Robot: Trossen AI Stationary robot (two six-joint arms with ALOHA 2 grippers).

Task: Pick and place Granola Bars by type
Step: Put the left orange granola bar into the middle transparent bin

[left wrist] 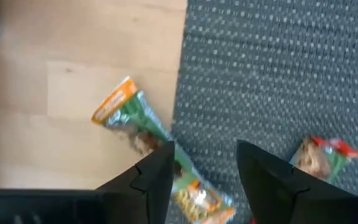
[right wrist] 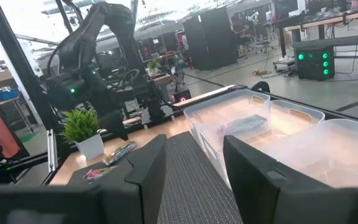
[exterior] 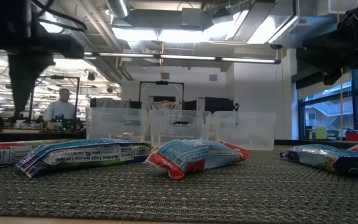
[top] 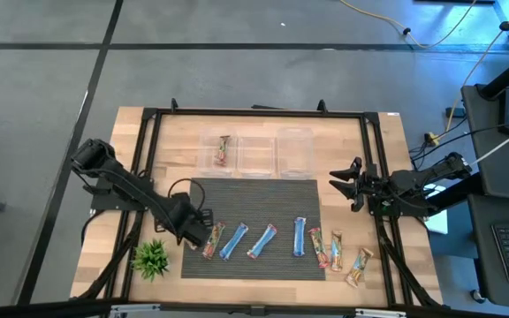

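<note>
- One granola bar (top: 224,149) already lies in the bin at the 9 o'clock end of the row of three clear plastic bins (top: 257,152); the middle bin and the bin at the 3 o'clock end look empty.
- By that count the sorting has barely begun: about eight bars lie loose along the 6 o'clock edge of the dark woven mat (top: 254,208).
- The row runs from a green-and-orange bar (left wrist: 143,125), lying half off the mat's 9 o'clock edge on the bare wooden table (top: 387,150), to a tan-gold bar (top: 359,267) off the mat at the 3 o'clock end.
- Between them lie a red-and-multicoloured bar (top: 213,240), three blue bars (top: 266,240) and two more multicoloured ones (top: 316,246).
- The left gripper (left wrist: 204,168) hangs over the green-and-orange bar with its fingers apart, one on each side of the wrapper; it has not closed on the bar.
- The right gripper (top: 350,184) waits past the mat's 3 o'clock edge, its fingers spread and nothing between them.
- The wrappers are thin, shiny film, crinkled and puffed, with flat crimped ends; each bar is slim and oblong.
- The mat has a coarse ribbed weave; the bins are smooth, see-through and rounded at the corners.
- A small potted plant (top: 151,257) stands at the mat's 7 o'clock corner.
</note>
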